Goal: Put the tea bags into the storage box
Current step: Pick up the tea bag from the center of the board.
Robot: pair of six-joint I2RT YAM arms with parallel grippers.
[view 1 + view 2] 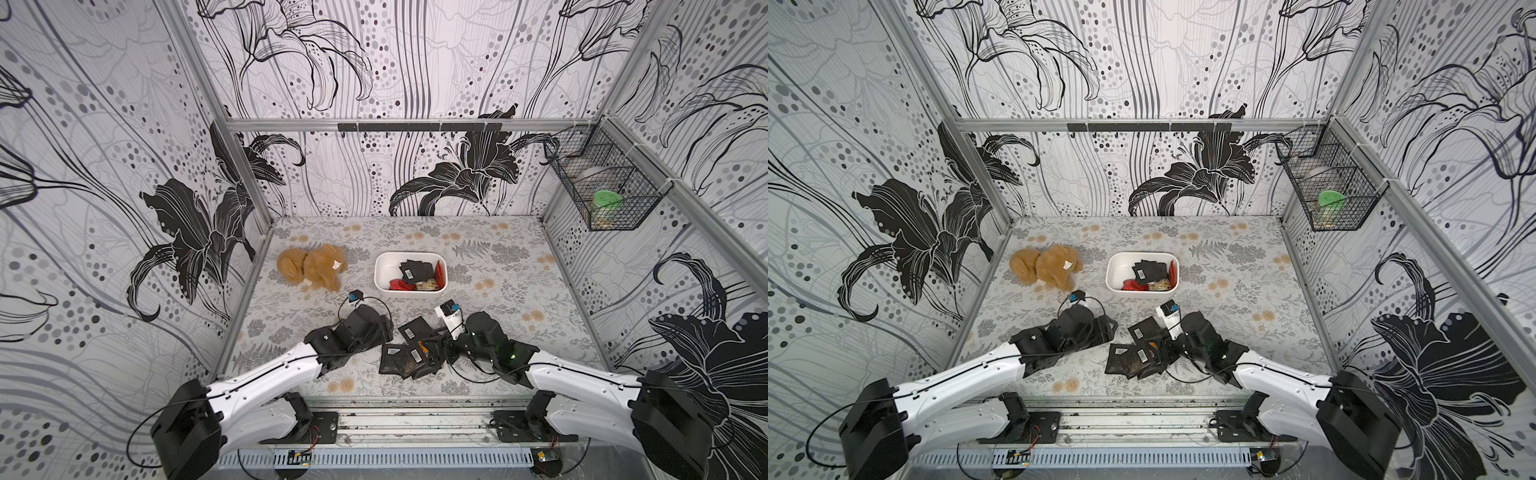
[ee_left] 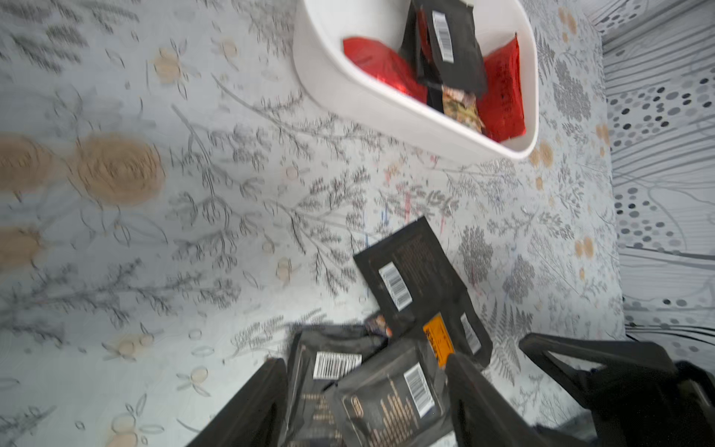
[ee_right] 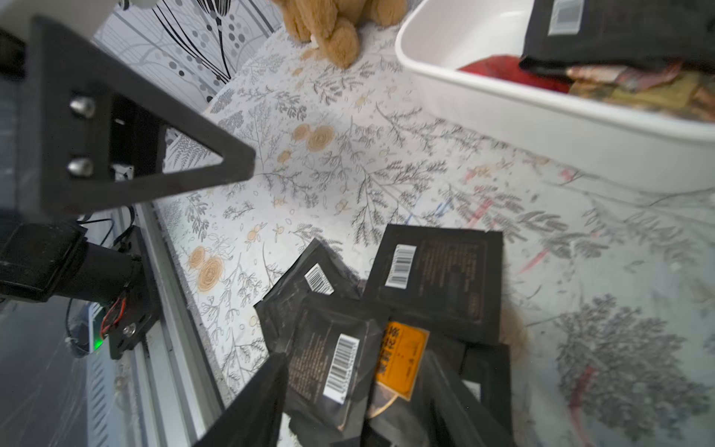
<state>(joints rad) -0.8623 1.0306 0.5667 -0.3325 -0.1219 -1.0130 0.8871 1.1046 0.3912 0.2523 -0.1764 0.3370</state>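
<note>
The right tool (image 3: 356,371) stands half-narrowed astride the top sachet of the tea bags (image 1: 409,353) piled on the bench (image 1: 498,270); whether it grips, I cannot tell. The left tool (image 2: 365,363) gapes wide and empty near them. The lower sachets are overlapped. Bare bench separates the pile from the storage box (image 1: 399,293), which holds black and red sachets.
</note>
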